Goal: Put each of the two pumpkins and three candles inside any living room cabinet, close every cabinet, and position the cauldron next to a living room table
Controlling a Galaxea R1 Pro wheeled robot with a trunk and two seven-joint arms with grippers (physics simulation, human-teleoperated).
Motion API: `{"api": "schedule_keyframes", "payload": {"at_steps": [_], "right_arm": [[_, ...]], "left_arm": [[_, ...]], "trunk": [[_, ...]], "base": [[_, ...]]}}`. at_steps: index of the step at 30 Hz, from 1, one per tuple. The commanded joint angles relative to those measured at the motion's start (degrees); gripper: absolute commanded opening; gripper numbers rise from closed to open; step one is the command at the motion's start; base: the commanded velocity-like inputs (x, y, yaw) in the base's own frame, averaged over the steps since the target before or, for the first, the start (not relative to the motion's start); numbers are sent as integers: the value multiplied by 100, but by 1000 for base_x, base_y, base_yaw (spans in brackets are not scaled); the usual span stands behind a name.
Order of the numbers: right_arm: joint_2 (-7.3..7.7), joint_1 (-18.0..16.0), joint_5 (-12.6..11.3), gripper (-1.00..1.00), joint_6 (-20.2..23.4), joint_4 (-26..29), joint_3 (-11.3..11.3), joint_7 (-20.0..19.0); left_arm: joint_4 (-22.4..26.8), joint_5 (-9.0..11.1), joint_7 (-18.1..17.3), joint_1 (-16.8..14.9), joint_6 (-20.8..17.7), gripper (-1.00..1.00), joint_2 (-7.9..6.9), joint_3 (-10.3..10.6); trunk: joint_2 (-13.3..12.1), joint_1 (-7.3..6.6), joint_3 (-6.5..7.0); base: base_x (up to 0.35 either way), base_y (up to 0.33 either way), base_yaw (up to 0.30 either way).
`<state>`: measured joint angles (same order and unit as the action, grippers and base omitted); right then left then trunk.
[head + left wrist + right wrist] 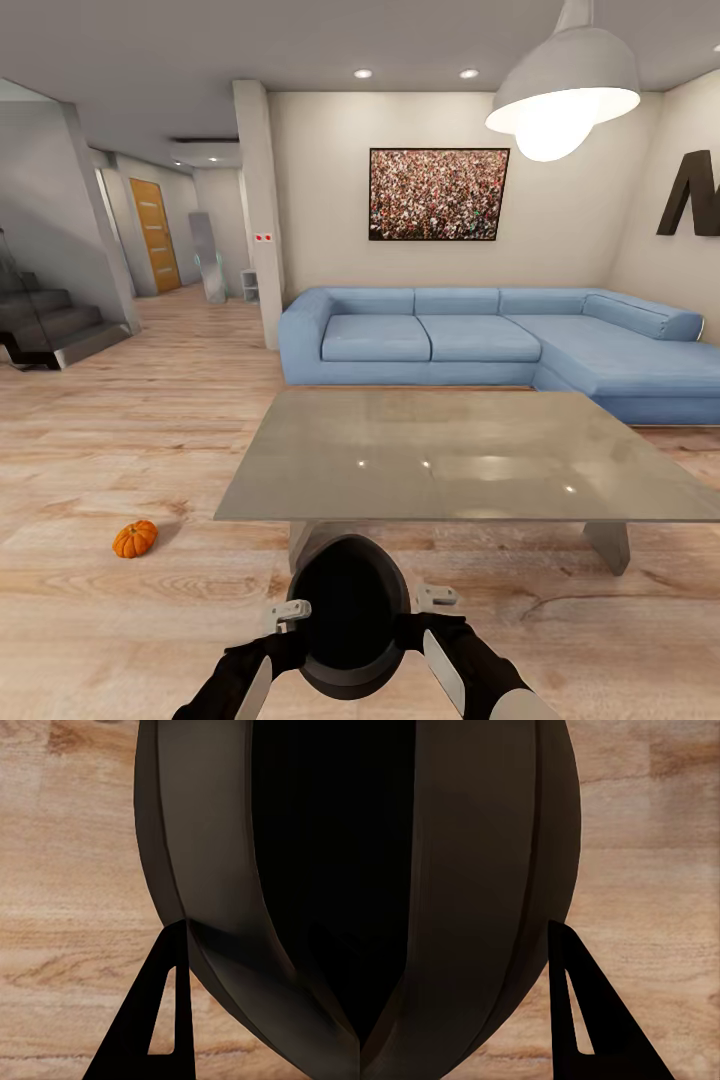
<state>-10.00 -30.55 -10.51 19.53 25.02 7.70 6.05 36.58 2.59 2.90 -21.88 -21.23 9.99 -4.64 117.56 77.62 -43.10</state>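
Note:
A black cauldron [350,620] hangs low in front of me, just short of the near edge of the glass-topped table [460,460]. My left gripper [290,612] and right gripper [437,600] clamp its rim from opposite sides. In the left wrist view one dark finger [169,1020] lies against the outside of the cauldron wall [225,855]. The right wrist view has a finger [577,1020] against the cauldron wall [472,870] in the same way; the inner fingers are hidden. One orange pumpkin [134,538] lies on the wood floor, left of the table.
A blue corner sofa [480,340] stands behind the table against the far wall. A white column [260,210] and dark stairs [50,325] are at the left, with open wood floor [150,430] between them and the table. A pendant lamp [565,90] hangs at upper right.

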Motion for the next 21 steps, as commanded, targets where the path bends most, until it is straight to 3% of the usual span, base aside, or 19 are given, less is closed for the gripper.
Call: {"api": "schedule_keyframes", "payload": {"at_steps": [1, 21], "right_arm": [[0, -4, -73, -100, -459, 20, -30, -465], [0, -8, -74, -100, -439, 20, -32, -473]], "left_arm": [[-2, 374, -17, 0, -2, -100, -6, -46], [-2, 374, -17, 0, -4, -100, -6, -46]], "trunk": [[41, 21, -17], [843, 461, -376]], "base": [[1, 0, 0], [0, 0, 0]]}}
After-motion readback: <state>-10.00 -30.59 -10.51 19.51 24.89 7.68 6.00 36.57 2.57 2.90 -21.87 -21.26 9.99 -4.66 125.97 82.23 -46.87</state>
